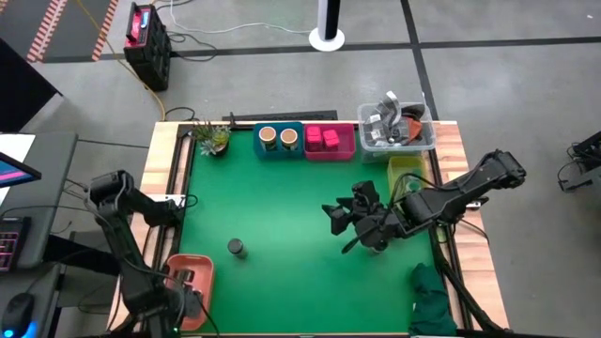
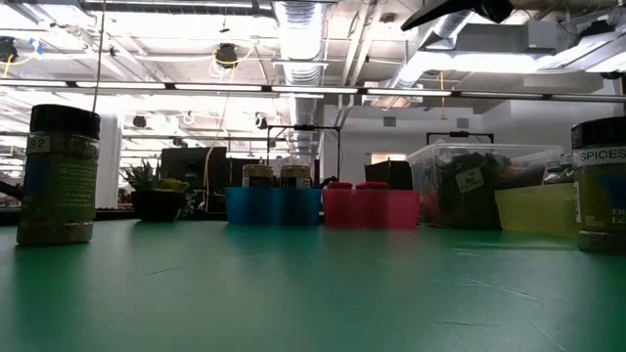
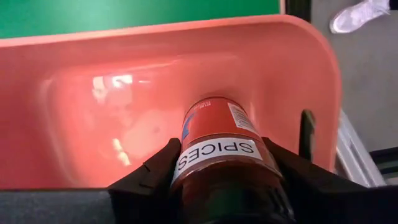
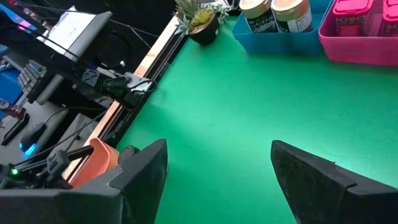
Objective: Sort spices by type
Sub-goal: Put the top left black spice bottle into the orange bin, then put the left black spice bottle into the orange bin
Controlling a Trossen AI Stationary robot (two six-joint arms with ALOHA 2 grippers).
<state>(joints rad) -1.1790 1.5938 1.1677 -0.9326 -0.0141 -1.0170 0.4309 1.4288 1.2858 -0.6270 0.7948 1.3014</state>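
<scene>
My left gripper is at the table's near left corner, down in a salmon-orange bin, part open around a spice jar with red contents and a white "SPICES" label. My right gripper hangs open above the green mat right of centre, with nothing between its fingers. A dark-lidded jar stands upright on the mat. Another "SPICES" jar stands at the right, below the right arm. Two tan-topped jars sit in a blue bin. Magenta packs sit in a pink bin. My left gripper has the jar between its two fingers, one on each side of the round body at the labelled end. The jar points away from the wrist into the salmon-orange bin. Whether its far end rests on the bin's floor cannot be told.
Along the far edge stand a small potted plant, the blue bin, the pink bin and a clear tub of grey clutter. A yellow bin sits by the right edge. A green cloth lies at the near right corner. The mat's middle is open.
</scene>
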